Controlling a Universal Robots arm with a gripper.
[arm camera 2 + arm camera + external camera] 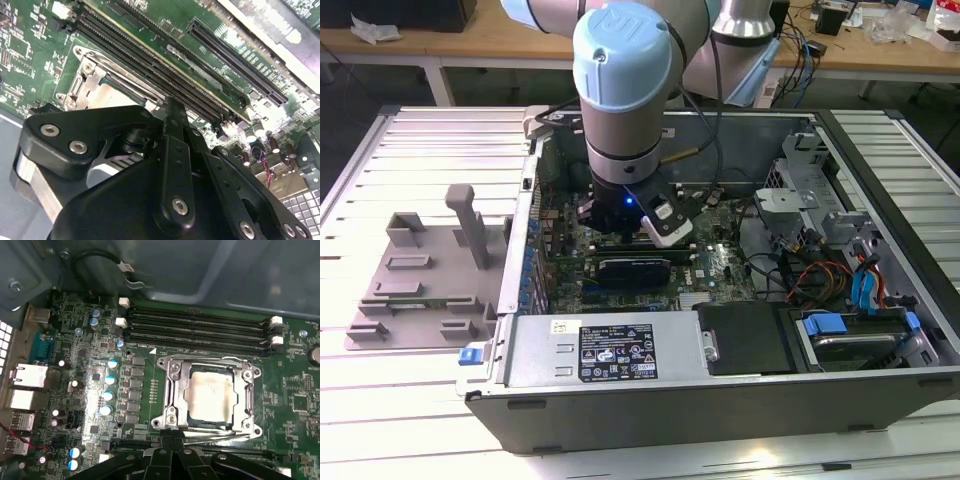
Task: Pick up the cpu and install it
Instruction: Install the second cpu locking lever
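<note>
The cpu (210, 396), a pale silvery square, lies flat inside the metal socket frame (172, 390) on the green motherboard (85, 365). In the first wrist view my gripper (170, 436) hovers just beside the frame's edge, its black fingers pressed together with nothing between them. The second wrist view has the shut gripper (175, 106) next to the socket frame (87, 80), and the linkage hides part of the chip there. In the exterior view the arm reaches down into the open computer case (720, 395), with the gripper (620, 222) low over the board.
Long memory slots (195, 327) run beside the socket, and upright capacitors (109, 382) stand on its other side. The case holds a power supply (610, 350), drive bays (860, 335) and loose cables (810, 275). A grey fixture tray (420, 280) sits at the exterior view's left.
</note>
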